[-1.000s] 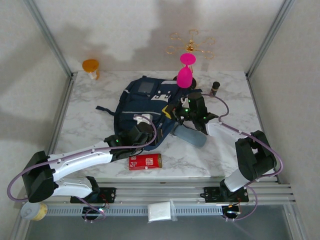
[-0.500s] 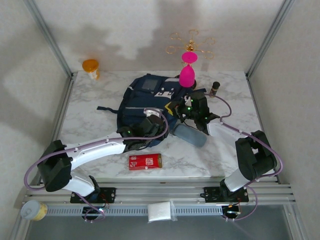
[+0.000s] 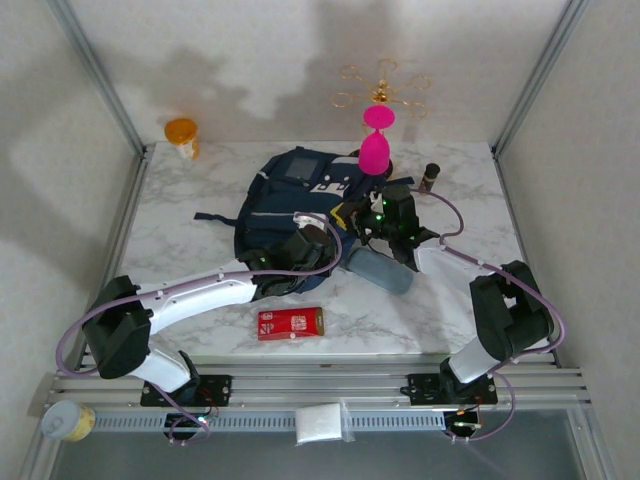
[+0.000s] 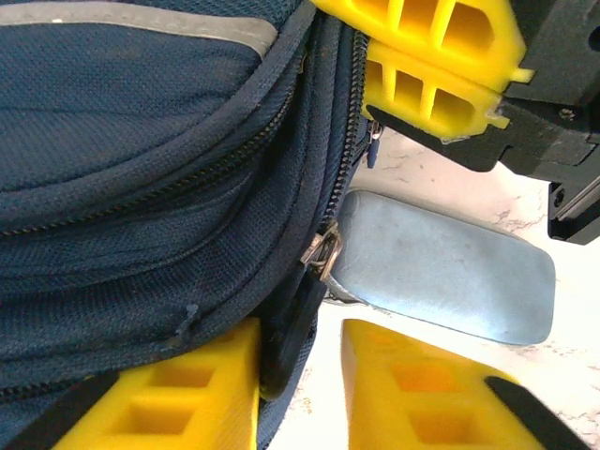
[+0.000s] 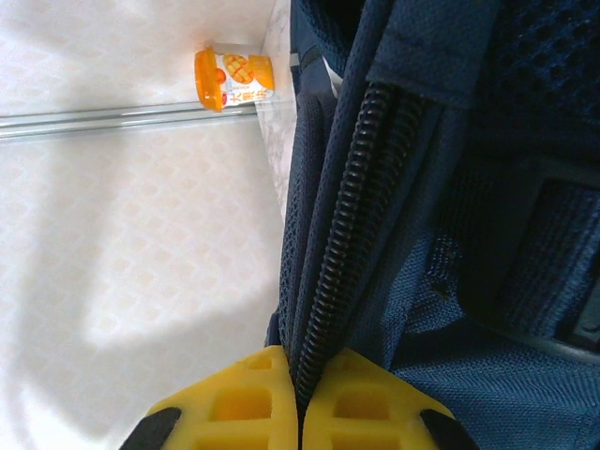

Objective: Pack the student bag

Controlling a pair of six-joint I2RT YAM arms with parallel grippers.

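Observation:
The student bag, a navy backpack, lies mid-table. My right gripper is at its right edge, shut on the bag's zipper rim; the yellow fingers pinch the black zip teeth, with my right gripper at the frame's bottom. My left gripper is at the bag's near right side. In the left wrist view my left gripper stands open a little, with the dark zipper pull between the fingers, lying against the left finger and apart from the other. A light-blue pencil case lies just beyond.
The pencil case lies on the marble right of the bag. A red box sits near the front edge. An orange cup stands back left; a pink object and a small dark bottle stand behind the bag.
My left arm has reached forward and right along the bag's near side to the zipper pull, and its jaws have narrowed. The right gripper has kept its grip in place.

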